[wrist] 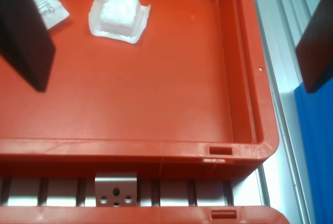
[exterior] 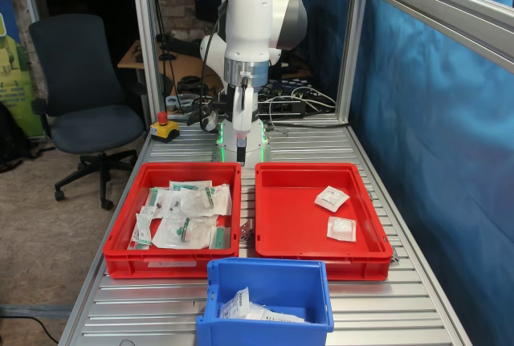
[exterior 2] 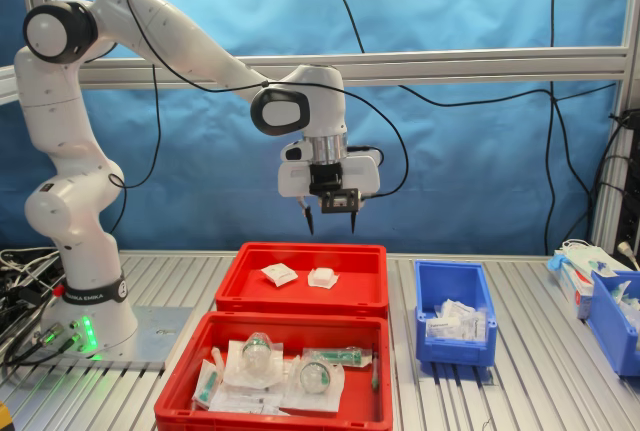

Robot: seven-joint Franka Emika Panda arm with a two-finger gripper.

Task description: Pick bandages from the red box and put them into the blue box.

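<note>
The red box (exterior: 365, 246) (exterior 2: 300, 297) holds two white bandages: one (exterior: 331, 197) (exterior 2: 278, 273) and another (exterior: 341, 229) (exterior 2: 322, 277). In the wrist view, one bandage (wrist: 118, 17) lies whole on the red floor (wrist: 156, 94), and the other (wrist: 47, 5) is partly hidden behind a finger. My gripper (exterior 2: 331, 223) (exterior: 242, 121) (wrist: 176, 84) is open and empty. It hangs well above the red box, with the bandages below it and a little off to one side. The blue box (exterior: 269, 286) (exterior 2: 455, 321) (wrist: 318, 146) stands beside the red box with several white packets inside.
A twin red tray (exterior: 173, 258) (exterior 2: 270, 406) (wrist: 156, 216) lies alongside with several clear, green-marked packets. A metal bracket (wrist: 115, 187) sits between the two trays. More blue bins (exterior 2: 610, 316) stand at the second exterior view's far right. The robot base (exterior 2: 85, 331) is at the second exterior view's left.
</note>
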